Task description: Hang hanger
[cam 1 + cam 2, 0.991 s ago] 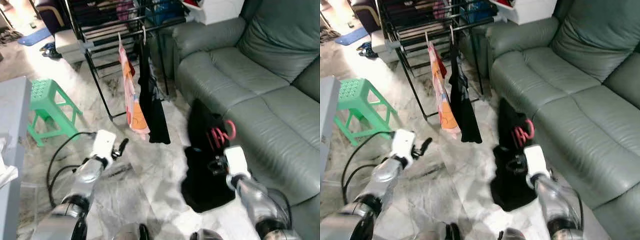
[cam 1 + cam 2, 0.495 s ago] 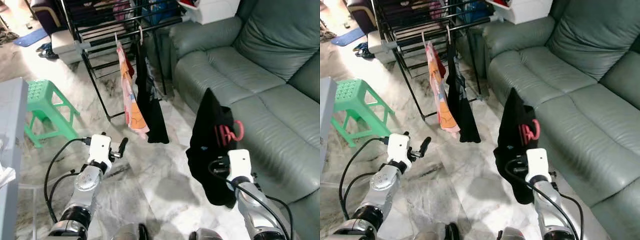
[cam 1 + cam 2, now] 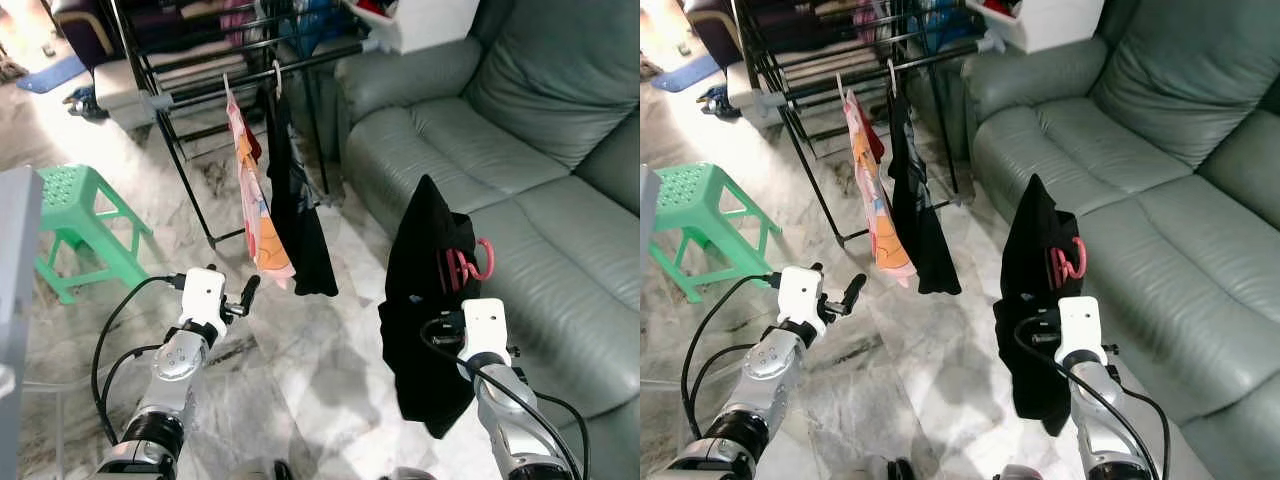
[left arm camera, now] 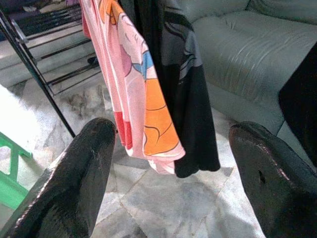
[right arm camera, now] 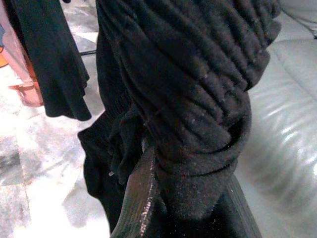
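Observation:
A black garment [image 3: 425,300] hangs on a pink hanger whose hook [image 3: 470,262] sticks out near its top, held up in front of the sofa. My right gripper [image 3: 447,330] is shut on bunched black cloth, and one finger [image 5: 141,198] shows beneath the fabric in the right wrist view. The black drying rack [image 3: 200,85] stands farther ahead, with a pink and orange garment [image 3: 255,210] and a black shirt [image 3: 300,215] hanging from its rail. My left gripper [image 3: 247,293] is low over the floor, short of those clothes, and its fingers [image 4: 79,183] are spread open with nothing between them.
A grey-green leather sofa [image 3: 520,170] runs along the right. A green plastic stool [image 3: 75,215] stands at the left, beside a grey table edge [image 3: 12,260]. A black cable [image 3: 115,330] loops by my left arm. Marble floor lies between rack and sofa.
My right gripper has moved the black garment and pink hanger only slightly; it already held them up off the floor. The left arm has barely moved. The view shifted slightly.

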Robot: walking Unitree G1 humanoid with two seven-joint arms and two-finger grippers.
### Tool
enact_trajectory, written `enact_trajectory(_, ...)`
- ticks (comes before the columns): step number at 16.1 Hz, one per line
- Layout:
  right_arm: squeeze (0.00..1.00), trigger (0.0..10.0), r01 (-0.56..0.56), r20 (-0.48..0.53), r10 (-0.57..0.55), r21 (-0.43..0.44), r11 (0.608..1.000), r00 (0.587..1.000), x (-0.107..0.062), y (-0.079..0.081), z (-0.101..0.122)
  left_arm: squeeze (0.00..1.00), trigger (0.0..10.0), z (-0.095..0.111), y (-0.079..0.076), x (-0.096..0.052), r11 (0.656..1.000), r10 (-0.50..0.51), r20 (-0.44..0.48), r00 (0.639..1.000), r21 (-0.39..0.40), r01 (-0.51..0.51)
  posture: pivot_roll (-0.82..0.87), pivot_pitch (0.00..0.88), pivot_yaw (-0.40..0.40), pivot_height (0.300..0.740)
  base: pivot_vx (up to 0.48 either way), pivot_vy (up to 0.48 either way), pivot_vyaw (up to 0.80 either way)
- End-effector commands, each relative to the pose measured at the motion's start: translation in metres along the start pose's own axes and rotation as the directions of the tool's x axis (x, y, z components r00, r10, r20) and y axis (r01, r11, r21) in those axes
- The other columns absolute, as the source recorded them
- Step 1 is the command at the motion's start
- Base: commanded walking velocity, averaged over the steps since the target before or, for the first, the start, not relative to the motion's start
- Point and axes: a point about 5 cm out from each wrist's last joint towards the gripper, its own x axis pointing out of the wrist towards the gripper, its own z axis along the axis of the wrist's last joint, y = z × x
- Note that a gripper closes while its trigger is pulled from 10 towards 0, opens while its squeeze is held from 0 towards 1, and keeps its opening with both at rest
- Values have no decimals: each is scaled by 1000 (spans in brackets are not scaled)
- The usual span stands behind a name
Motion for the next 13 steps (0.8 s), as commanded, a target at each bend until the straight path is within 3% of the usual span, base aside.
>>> enact_trajectory(1,0,10000,3,44,-4,9,1000,999,2,0,11,0,10000,0,3,-1,1000,11,-5,1000,-2,-11,-125,0,69,740,337,0,0)
enact_trajectory(9,0,10000,3,44,-4,9,1000,999,2,0,11,0,10000,0,3,-1,1000,11,-5,1000,-2,-11,-125,0,69,740,337,0,0)
enact_trajectory(11,0,10000,22,106,-19,-29,999,994,4,-4,28,0,10000,11,6,9,993,110,5,994,30,-110,-125,0,74,740,270,397,0)
enact_trajectory(13,0,10000,13,107,-11,-20,1000,994,5,-3,29,0,10000,12,8,9,990,133,1,991,38,-133,-121,0,73,740,0,429,0)
